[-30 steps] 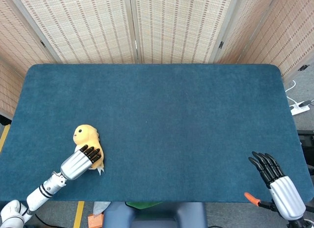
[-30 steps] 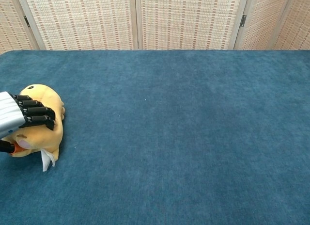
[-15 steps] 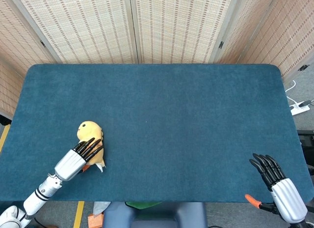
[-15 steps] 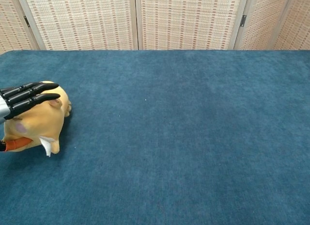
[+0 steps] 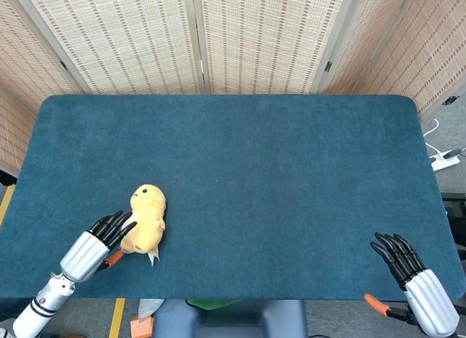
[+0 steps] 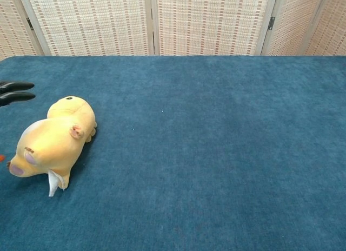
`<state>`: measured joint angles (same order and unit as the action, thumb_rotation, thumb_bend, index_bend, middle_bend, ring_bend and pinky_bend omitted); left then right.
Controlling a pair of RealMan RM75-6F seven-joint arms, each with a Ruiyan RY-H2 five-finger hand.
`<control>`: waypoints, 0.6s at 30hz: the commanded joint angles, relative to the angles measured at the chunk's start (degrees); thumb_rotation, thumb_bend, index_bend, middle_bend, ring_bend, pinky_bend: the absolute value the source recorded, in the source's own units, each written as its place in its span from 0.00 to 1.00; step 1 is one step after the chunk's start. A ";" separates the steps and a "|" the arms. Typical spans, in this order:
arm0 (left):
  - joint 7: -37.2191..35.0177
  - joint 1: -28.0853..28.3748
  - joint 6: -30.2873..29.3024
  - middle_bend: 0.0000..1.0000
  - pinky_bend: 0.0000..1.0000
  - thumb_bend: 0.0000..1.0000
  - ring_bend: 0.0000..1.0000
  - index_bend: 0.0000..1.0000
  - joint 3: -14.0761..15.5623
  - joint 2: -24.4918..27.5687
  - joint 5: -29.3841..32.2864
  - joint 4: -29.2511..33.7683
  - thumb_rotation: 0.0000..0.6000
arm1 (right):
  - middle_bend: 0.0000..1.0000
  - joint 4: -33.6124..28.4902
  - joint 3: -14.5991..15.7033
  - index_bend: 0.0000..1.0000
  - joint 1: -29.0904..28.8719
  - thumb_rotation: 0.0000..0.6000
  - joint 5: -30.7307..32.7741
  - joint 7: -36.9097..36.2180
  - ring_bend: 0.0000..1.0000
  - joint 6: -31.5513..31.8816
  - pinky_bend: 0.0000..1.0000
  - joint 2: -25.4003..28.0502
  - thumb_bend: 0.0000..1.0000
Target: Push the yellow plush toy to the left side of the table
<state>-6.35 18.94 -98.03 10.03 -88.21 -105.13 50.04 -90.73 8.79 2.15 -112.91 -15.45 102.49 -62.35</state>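
Observation:
The yellow plush toy lies on its side on the blue table, in the near left part; the chest view shows the plush toy with a white tag at its near end. My left hand sits just left of the toy with its fingers stretched out, their tips beside the toy's flank, holding nothing. In the chest view only the left hand's fingertips poke in at the left edge. My right hand hovers at the near right corner, fingers spread, holding nothing.
Woven folding screens stand behind the table's far edge. A white power strip lies on the floor past the right edge. The table's near edge runs close to both hands.
My left hand has come off the top of the toy and drawn back toward the near left. The toy has rolled a little to the right and nearer. The right hand stayed at about the same height.

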 commanded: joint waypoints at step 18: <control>-0.17 -21.45 -10.15 0.03 0.15 0.34 0.02 0.00 -2.21 19.71 18.40 32.11 1.00 | 0.00 -2.27 -4.38 0.00 1.73 1.00 9.36 15.69 0.00 -3.72 0.00 -2.14 0.16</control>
